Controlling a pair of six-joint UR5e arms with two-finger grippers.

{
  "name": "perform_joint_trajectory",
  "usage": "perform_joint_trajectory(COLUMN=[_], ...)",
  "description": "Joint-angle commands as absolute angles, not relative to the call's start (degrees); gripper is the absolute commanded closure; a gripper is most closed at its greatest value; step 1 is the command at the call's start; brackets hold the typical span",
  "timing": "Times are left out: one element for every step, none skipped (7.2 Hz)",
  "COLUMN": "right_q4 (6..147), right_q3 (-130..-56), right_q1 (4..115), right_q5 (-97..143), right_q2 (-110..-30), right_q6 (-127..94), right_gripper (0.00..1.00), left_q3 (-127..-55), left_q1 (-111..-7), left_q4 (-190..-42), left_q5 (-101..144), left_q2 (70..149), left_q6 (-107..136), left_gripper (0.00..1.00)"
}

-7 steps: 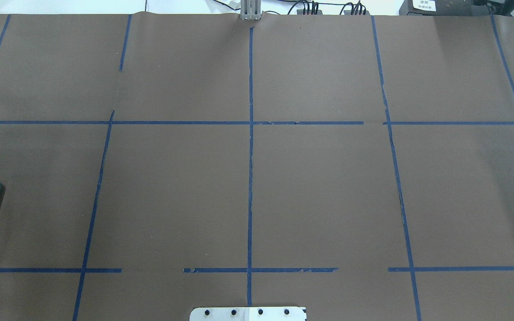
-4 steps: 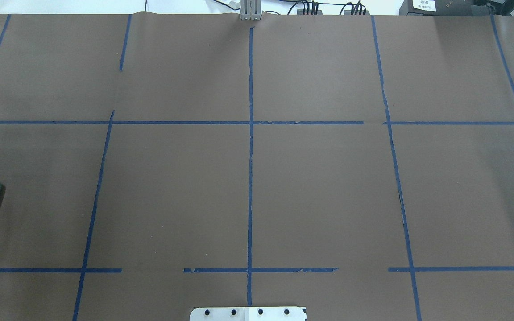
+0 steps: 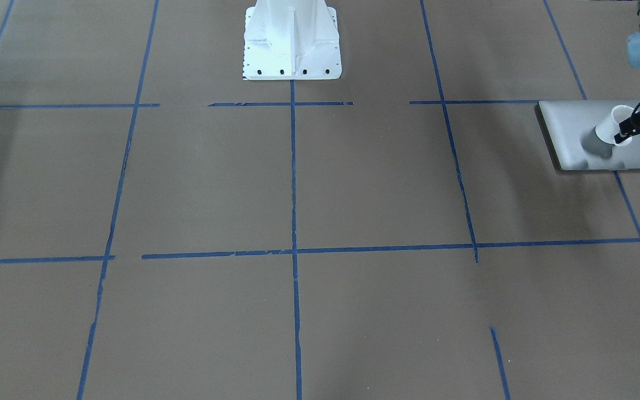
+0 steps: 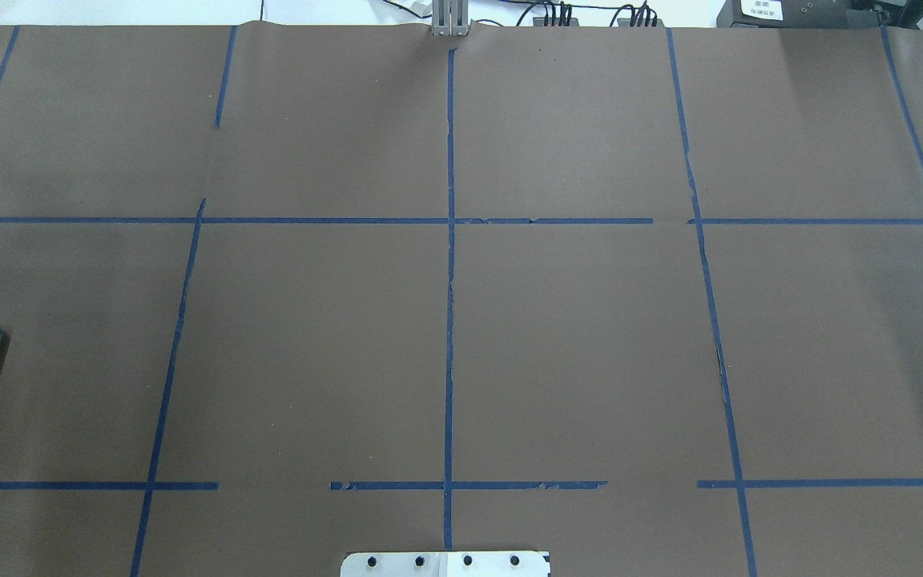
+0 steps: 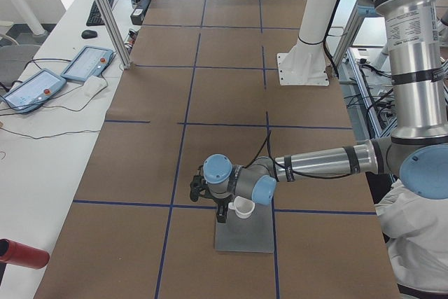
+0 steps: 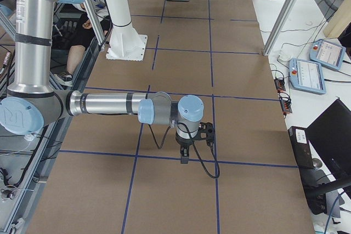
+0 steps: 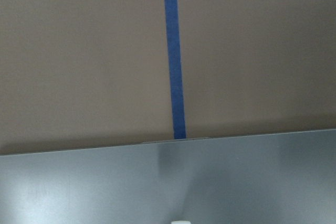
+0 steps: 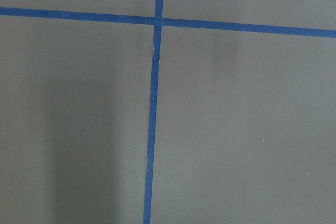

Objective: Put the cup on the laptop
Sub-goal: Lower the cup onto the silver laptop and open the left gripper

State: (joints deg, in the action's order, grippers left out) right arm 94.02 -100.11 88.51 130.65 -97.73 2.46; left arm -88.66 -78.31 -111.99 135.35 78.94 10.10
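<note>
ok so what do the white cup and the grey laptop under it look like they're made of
The small white tapered cup looks like glazed ceramic, though plastic is possible: opaque, smooth, evenly white. The thin silver-grey laptop looks like matte metal, probably aluminium: a dull sheen with blurred reflections in the left wrist view.
</note>
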Motion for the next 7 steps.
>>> perform_joint_trajectory(right_q4=[94.04,94.04,94.04,94.04,94.04,94.04,94.04], right_q3=[-100.11,-100.11,-100.11,-100.11,-100.11,-100.11,-100.11], right_q1=[88.51,88.51,88.51,88.51,88.51,88.51,88.51], right_q5=[130.69,130.61,130.61,130.61,130.61,130.61,130.69], right_q2=[-97.73,-97.73,-97.73,-97.73,-97.73,-97.73,-97.73], right_q6=[2.46,2.46,2.46,2.46,2.46,2.46,2.46], right_gripper=[0.00,0.00,0.00,0.00,0.00,0.00,0.00], left_q3=[-95.85,-99.19,-101.32,-100.64,-100.55,-100.46,-101.33], left_q1=[-90.20,-92.87,-93.86,-93.78,-93.69,-93.69,-93.69], left_q4=[-95.00,-90.40,-89.83,-90.26,-90.44,-90.35,-90.35], left_q5=[134.83,134.82,135.00,135.44,135.35,135.09,135.09], left_q2=[81.56,82.00,81.13,81.04,81.21,80.34,80.42], left_q6=[-1.88,-4.37,-4.74,-4.66,-4.83,-4.83,-4.66], left_gripper=[0.00,0.00,0.00,0.00,0.00,0.00,0.00])
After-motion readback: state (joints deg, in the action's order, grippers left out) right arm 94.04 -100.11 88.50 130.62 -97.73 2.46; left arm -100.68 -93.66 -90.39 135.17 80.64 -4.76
